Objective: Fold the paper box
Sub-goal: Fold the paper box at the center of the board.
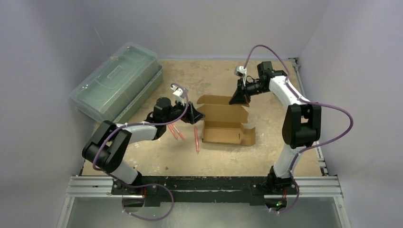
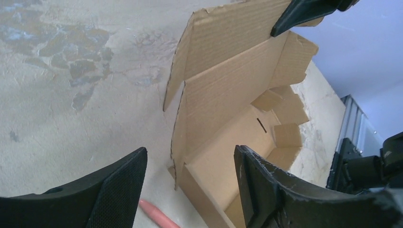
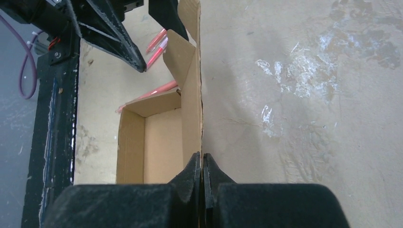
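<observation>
The paper box [image 1: 223, 126] is a brown cardboard carton lying open in the middle of the table, its lid panel [image 2: 228, 57] standing upright at the back. My right gripper [image 3: 202, 156] is shut on the top edge of that upright panel [image 3: 192, 95], near its right end [image 1: 237, 99]. My left gripper [image 2: 190, 151] is open at the box's left end [image 1: 196, 115]. One finger is outside the box and the other is over its inside, with the left side flap [image 2: 178, 128] between them and not pinched.
Pink pens [image 1: 178, 132] lie on the table just left of the box, and one [image 2: 157, 216] is under my left fingers. A large translucent green case [image 1: 119, 80] stands at the back left. Purple walls enclose the table, and a metal rail [image 1: 204, 186] runs along its near edge.
</observation>
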You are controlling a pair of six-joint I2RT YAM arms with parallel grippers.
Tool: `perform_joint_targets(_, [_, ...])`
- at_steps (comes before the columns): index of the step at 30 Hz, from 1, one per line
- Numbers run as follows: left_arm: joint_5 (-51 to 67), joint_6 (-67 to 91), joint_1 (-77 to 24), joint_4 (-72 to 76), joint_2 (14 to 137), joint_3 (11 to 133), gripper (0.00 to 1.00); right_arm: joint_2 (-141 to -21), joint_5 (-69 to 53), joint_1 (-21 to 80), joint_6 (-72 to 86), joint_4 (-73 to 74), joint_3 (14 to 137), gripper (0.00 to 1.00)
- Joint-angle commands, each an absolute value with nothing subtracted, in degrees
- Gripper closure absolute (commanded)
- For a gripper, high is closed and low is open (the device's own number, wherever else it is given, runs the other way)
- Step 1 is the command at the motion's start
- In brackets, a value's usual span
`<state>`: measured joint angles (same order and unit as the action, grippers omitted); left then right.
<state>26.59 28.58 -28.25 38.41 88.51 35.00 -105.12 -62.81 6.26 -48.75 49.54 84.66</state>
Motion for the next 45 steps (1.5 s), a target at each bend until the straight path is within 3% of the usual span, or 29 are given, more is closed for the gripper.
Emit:
perform_joint_targets(1, [29.9, 25.2, -28.1, 44.1, 92.1, 38.1, 0.37, -105.6, -65.4, 6.2, -54.2, 55.8, 88.4, 1.00])
perform_joint_targets(6, [30.3, 25.2, -28.2, 43.6, 96.2, 41.1, 0.59, -106.0, -65.2, 6.4, -54.9, 57.0, 89.9, 1.00])
perform_joint_targets(10, [30.1, 26.1, -28.5, 45.5, 96.9, 41.0, 0.97, -106.3, -64.5, 6.7, -54.9, 57.3, 90.8, 0.98])
perform_joint_targets(11, [29.6, 26.1, -28.7, 45.7, 96.4, 40.7, 1.00, -106.3, -64.3, 6.6, -54.8, 57.3, 91.0, 0.94])
perform_joint_targets(17, [17.7, 20.6, -32.0, 39.4, 88.3, 38.3, 1.00, -102.4, -59.2, 6.2, -47.3, 53.3, 92.7, 0.45])
perform_joint_targets(22, [7.1, 18.9, -35.3, 36.8, 81.7, 34.6, 1.00, -92.2, -52.1, 2.9, -38.4, 42.4, 89.4, 0.20])
perform_joint_targets(26, [-1.1, 18.9, -38.7, 34.6, 79.1, 33.0, 1.00, -83.7, -45.8, 1.3, -32.1, 32.8, 79.1, 0.02])
perform_joint_targets(32, [-5.6, 21.0, -40.4, 36.7, 77.5, 30.2, 1.00, -74.6, -47.4, -4.1, -13.0, 10.9, 60.3, 0.01])
perform_joint_targets(38, [-5.7, 20.1, -40.6, 37.2, 76.5, 29.6, 1.00, -77.2, -46.2, -4.6, -15.8, 11.3, 55.2, 0.07])
perform_joint_targets(45, [-6.3, 20.3, -40.9, 38.1, 76.0, 29.7, 1.00, -81.0, -45.4, -4.5, -21.1, 14.6, 53.6, 0.21])
